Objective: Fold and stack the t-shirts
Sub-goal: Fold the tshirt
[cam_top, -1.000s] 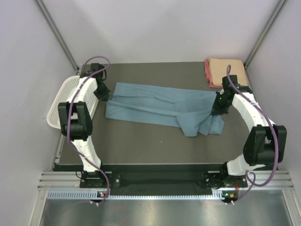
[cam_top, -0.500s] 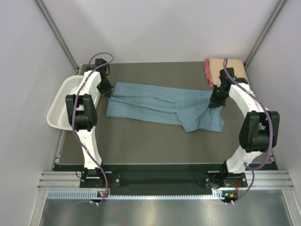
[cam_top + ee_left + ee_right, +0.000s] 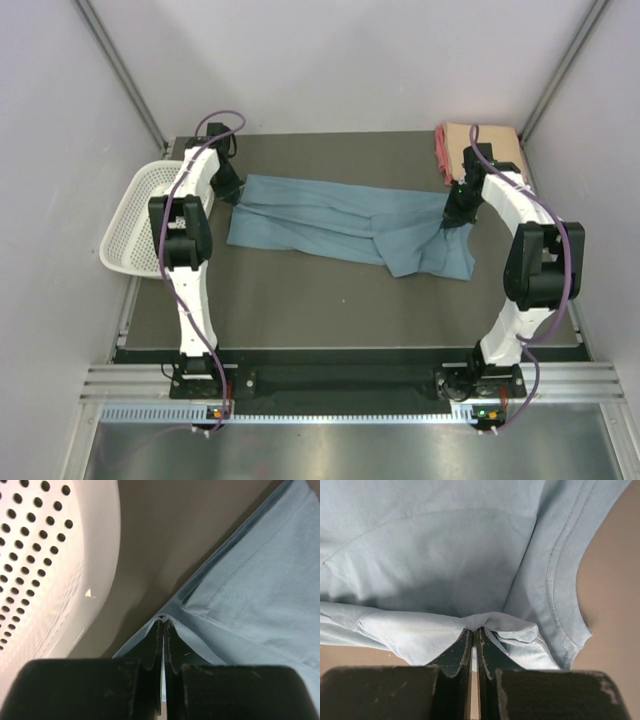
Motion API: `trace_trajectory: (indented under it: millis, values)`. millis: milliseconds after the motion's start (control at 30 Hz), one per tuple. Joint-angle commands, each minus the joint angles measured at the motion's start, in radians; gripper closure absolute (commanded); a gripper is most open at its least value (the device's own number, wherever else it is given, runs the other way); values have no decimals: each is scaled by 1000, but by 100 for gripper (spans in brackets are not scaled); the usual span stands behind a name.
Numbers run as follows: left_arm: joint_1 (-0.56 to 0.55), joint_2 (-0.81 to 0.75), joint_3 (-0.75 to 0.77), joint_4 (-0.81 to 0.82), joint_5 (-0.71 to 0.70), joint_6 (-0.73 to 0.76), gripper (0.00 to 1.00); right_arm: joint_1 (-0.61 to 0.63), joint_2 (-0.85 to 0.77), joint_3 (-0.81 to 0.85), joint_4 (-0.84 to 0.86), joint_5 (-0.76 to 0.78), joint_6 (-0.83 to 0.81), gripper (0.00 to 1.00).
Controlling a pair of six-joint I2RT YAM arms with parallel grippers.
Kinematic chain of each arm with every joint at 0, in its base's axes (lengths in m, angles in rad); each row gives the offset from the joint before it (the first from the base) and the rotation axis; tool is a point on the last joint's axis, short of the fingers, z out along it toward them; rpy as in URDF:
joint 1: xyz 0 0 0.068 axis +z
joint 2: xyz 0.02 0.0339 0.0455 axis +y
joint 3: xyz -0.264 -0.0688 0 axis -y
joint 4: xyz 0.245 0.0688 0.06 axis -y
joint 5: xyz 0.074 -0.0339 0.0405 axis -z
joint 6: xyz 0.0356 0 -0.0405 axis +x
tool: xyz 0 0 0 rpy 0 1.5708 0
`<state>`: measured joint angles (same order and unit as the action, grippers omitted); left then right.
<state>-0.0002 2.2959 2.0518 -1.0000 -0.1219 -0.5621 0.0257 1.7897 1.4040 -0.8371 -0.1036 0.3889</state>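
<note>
Top and wrist views of a two-arm folding station. The dark table (image 3: 300, 300) fills the middle of the overhead view. Across its far half lies the dusty blue-grey t-shirt (image 3: 330, 215), stretched as a long, loosely creased band from left to right, with a rumpled flap hanging toward the near side at its right end. The left arm (image 3: 188, 250) and the right arm (image 3: 530, 255) rise from the near edge and reach to the opposite ends of this shirt. A white perforated basket (image 3: 118, 225) sits at the table's left edge, just beside the left arm. In the far right corner rests a folded peach/tan t-shirt (image 3: 490, 148), lying on a pink-red t-shirt (image 3: 443, 160) whose edge shows along its left side; both lie apart from the blue-grey cloth. The left gripper (image 3: 163, 624) has its jaws pressed together on a hemmed corner of the blue-grey shirt, with the basket wall close by. The right gripper (image 3: 474, 631) is likewise clamped narrow, pinching a small raised fold of the same shirt near a stitched, curved hem.
</note>
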Motion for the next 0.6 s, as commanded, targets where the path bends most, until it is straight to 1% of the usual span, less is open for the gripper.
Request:
trace_trajectory:
  millis: [0, 167, 200, 400, 433, 567]
  values:
    - [5, 10, 42, -15, -10, 19, 100, -20, 14, 65, 29, 2, 5, 100]
    - [3, 14, 34, -14, -1, 16, 100, -17, -9, 66, 13, 2, 11, 100]
    - [5, 16, 31, -12, -1, 16, 100, -51, -9, 67, 15, 1, 8, 100]
    - [5, 20, 31, -3, 18, 11, 100, -70, 36, 116, 9, -2, 2, 100]
    - [-23, 19, 31, -3, 16, 11, 100, -72, 39, 121, 9, -1, 2, 100]
    - [-29, 23, 33, 1, 24, 7, 100, -81, 63, 144, 10, -10, -8, 100]
